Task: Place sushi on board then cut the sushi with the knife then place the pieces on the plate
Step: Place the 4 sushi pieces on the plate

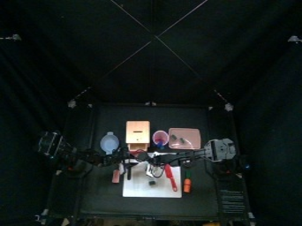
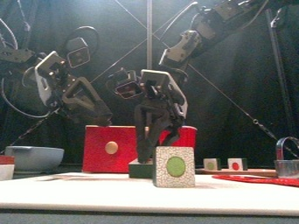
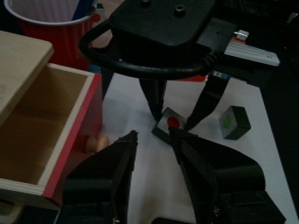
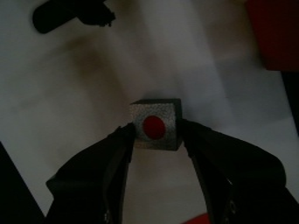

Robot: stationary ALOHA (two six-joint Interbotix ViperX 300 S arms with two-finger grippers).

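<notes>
Right gripper [image 4: 158, 133] clenched on sushi piece [image 4: 156, 120]. Piece sat on white board [image 4: 222, 96], jaws on its two opposite sides. Left gripper [image 3: 155, 140] released, empty, just beside. Pink plate [image 1: 189, 141] lay behind board, right-arm side. Judgement: right arm nearer for carry.

The sushi piece [image 4: 156, 125] has a grey face with a red centre, the drawer front [image 2: 108, 149] is red, and the bowl [image 2: 33, 157] is blue-grey.

No writing I can read on any of my views, no letters, numbers or brand marks, only a plain round spot on the end of the sushi piece [image 2: 176, 166]
</notes>
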